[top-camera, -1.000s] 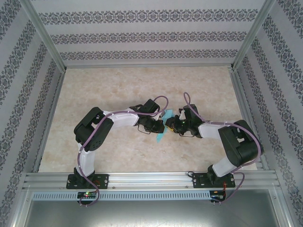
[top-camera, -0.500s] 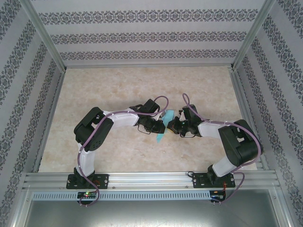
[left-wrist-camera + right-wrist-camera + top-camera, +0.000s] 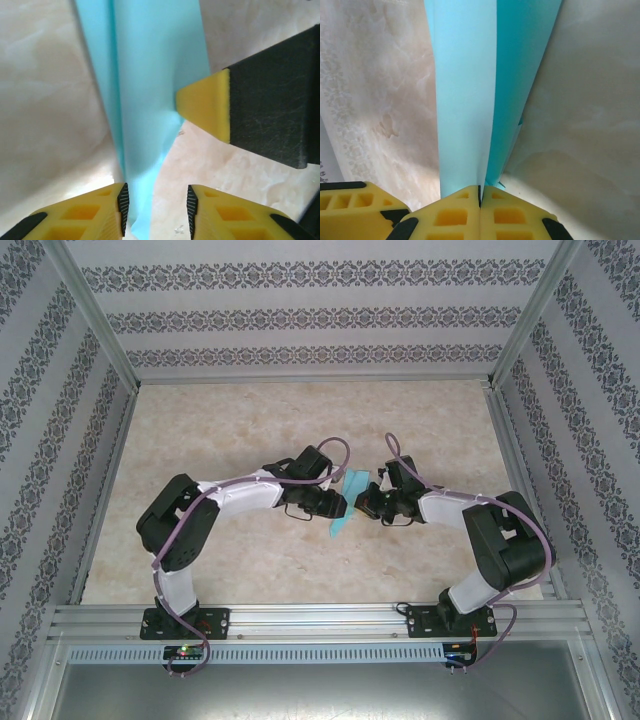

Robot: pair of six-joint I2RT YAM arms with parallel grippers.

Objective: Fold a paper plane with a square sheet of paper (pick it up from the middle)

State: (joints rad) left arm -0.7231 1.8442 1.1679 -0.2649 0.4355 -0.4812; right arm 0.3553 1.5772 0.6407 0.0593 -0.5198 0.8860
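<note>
**Paper plane (image 3: pixel 344 508), turquoise: one item, mid-counter**

We list it as a narrow, pointed dart with lengthwise creases, held over the middle of the marbled counter (image 3: pixel 230 420) between the two arms. Right end effector (image 3: pixel 480 192): jaws pressed together on the paper's layers, gripping it. Left end effector (image 3: pixel 156 200): jaws parted, the paper's lower edge running between them beside one pad, unclamped.

Left hand (image 3: pixel 156 200) stands parted; right hand (image 3: pixel 480 192) is clamped tight.
</note>
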